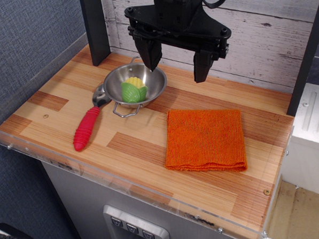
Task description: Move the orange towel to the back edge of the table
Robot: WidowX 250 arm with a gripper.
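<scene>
The orange towel (205,139) lies flat and folded on the right half of the table (134,147), nearer the front than the back edge. My black gripper (176,66) hangs open and empty above the back of the table, its two fingers (202,66) wide apart. It is behind and above the towel, not touching it. One finger hangs over the steel bowl's rim.
A steel bowl (149,85) holding a toy corn cob (133,91) stands left of centre at the back. A spoon with a red handle (86,128) lies left of it. A black post (97,29) stands at the back left. A clear acrylic rim (34,78) edges the table.
</scene>
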